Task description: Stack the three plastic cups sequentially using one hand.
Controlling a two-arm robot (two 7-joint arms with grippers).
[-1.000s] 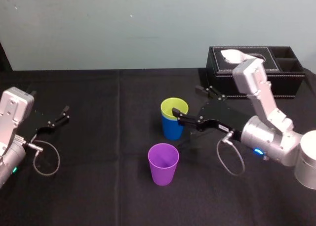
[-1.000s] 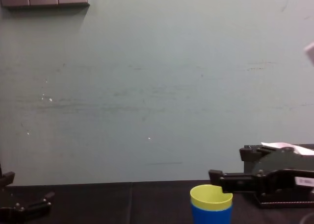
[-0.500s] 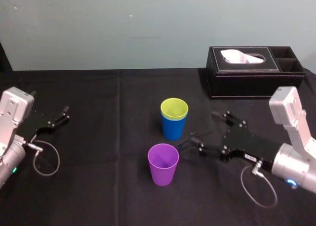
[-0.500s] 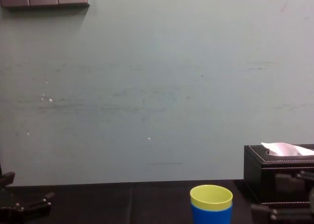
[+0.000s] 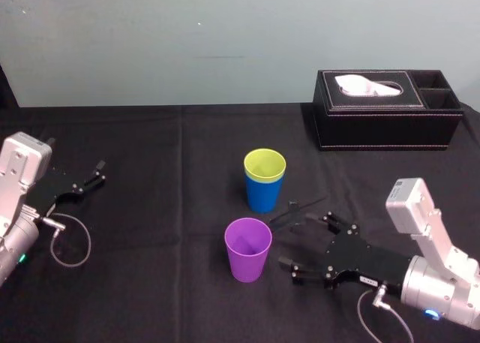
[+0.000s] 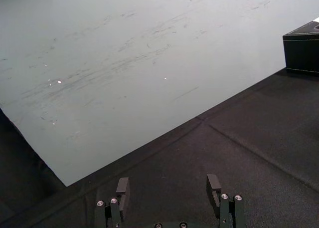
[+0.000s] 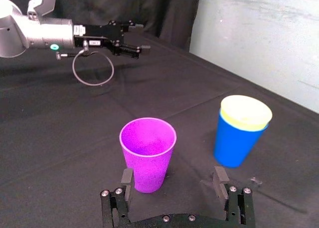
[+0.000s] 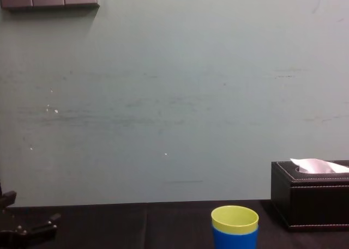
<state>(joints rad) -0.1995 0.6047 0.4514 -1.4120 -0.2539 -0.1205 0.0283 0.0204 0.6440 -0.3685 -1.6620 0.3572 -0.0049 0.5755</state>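
The lime yellow-green cup [image 5: 265,165] sits nested inside the blue cup [image 5: 262,197] at the table's middle; both also show in the chest view as yellow-green cup [image 8: 235,218] and blue cup [image 8: 234,240]. Just in front of them the purple cup [image 5: 248,249] stands alone and upright. My right gripper [image 5: 303,240] hovers low, a short gap to the right of the purple cup, open and holding nothing. From the right wrist, the purple cup [image 7: 147,153] stands ahead of the open right gripper [image 7: 172,178], with the blue cup [image 7: 237,144] farther off. My left gripper [image 5: 97,172] rests open at the far left.
A black tissue box [image 5: 386,110] with a white tissue stands at the back right, also seen as the tissue box [image 8: 311,201]. Black cloth [image 5: 165,230] covers the table. The left gripper [image 6: 168,184] faces the wall over bare cloth.
My right gripper drew back from the stacked blue and yellow-green cups, came toward the front and dropped low beside the purple cup, leaving the chest view. The cups and left arm stayed put.
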